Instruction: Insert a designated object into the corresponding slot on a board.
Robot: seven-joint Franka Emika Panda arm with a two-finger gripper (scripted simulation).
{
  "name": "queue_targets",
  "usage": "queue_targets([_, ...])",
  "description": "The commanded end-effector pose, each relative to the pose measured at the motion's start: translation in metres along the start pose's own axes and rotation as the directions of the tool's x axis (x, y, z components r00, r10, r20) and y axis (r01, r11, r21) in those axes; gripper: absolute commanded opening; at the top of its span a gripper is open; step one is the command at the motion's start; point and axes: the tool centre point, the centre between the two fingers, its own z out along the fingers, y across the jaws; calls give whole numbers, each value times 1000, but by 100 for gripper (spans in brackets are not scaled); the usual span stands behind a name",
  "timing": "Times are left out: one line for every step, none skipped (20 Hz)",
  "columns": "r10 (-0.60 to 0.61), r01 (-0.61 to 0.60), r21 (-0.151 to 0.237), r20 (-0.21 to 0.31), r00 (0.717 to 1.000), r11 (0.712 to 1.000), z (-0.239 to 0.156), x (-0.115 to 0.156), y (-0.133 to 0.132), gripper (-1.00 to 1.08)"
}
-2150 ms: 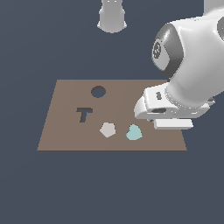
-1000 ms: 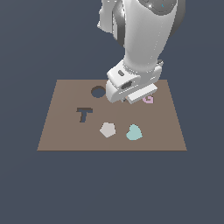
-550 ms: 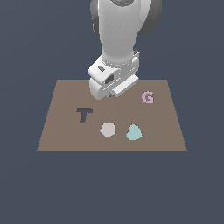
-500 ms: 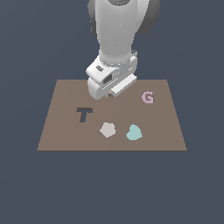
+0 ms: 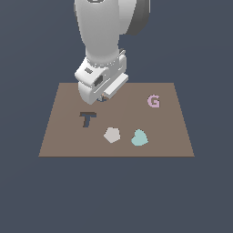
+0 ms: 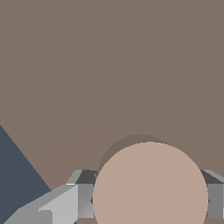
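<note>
We see the disc (image 6: pixel 150 186) clamped between the end effector's (image 5: pixel 102 97) fingers (image 6: pixel 83 199), held flat just above the board (image 5: pixel 168 132). The slot (image 6: pixel 114 155) shows as a darker rim just past the disc's edge, so we judge it sits almost directly underneath, slightly offset.

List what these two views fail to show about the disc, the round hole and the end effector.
- Slot: in the exterior view the end effector covers part of it; in the wrist view the disc covers it, leaving only a darker arc above the disc's rim.
- Disc: barely visible in the exterior view, mostly hidden behind the arm; its lower part is cut off by the wrist view's edge.
- Whether the disc is seated in the board: cannot tell.
</note>
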Motion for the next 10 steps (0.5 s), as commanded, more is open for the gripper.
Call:
queue_targets([-29, 29, 0, 0, 1000, 1000, 0, -6, 5, -100])
queue_targets([-37, 37, -1, 0, 999, 999, -1, -8, 6, -100])
queue_targets([-45, 45, -1, 0, 999, 999, -1, -10, 8, -100])
queue_targets([-52, 52, -1, 0, 999, 999, -1, -11, 9, -100])
queue_targets([-58, 58, -1, 0, 998, 998, -1, -12, 10, -100])
queue_targets([-63, 63, -1, 0, 998, 998, -1, -14, 11, -100])
queue_targets([-67, 67, -1, 0, 998, 998, -1, -14, 12, -100])
queue_targets([-70, 70, -1, 0, 998, 998, -1, -15, 13, -100])
queue_targets([-72, 72, -1, 0, 997, 997, -1, -15, 13, -100])
queue_targets([-74, 74, -1, 0, 997, 997, -1, -16, 14, -100])
